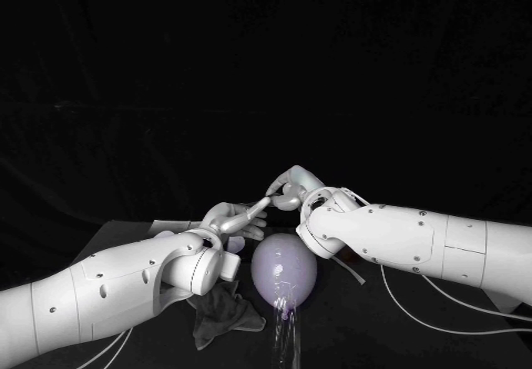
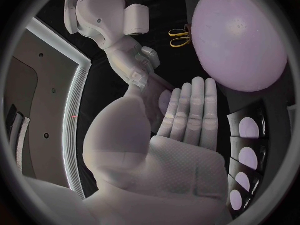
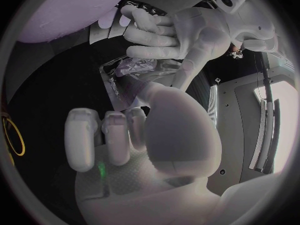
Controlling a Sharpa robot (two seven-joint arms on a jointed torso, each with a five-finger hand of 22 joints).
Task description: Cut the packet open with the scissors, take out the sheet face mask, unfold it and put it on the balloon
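Observation:
The pale lilac balloon (image 1: pixel 283 269) lies on the black table between my two arms, also seen as balloon (image 2: pixel 240 40). Above its far end my left hand (image 1: pixel 238 219) and right hand (image 1: pixel 290 188) meet in the air. In the right wrist view a clear crinkled packet (image 3: pixel 125 77) hangs between them: my right thumb and fingers (image 3: pixel 153 105) grip its one edge. The left hand's (image 2: pixel 187 120) fingers are stretched out straight. Yellow-handled scissors (image 2: pixel 179 37) lie on the table beyond the balloon.
A dark crumpled cloth (image 1: pixel 222 315) lies on the table at the balloon's near left. A rack with oval openings (image 2: pixel 247 155) stands beside the balloon. A pale flat thing (image 1: pixel 166 225) lies behind my left hand.

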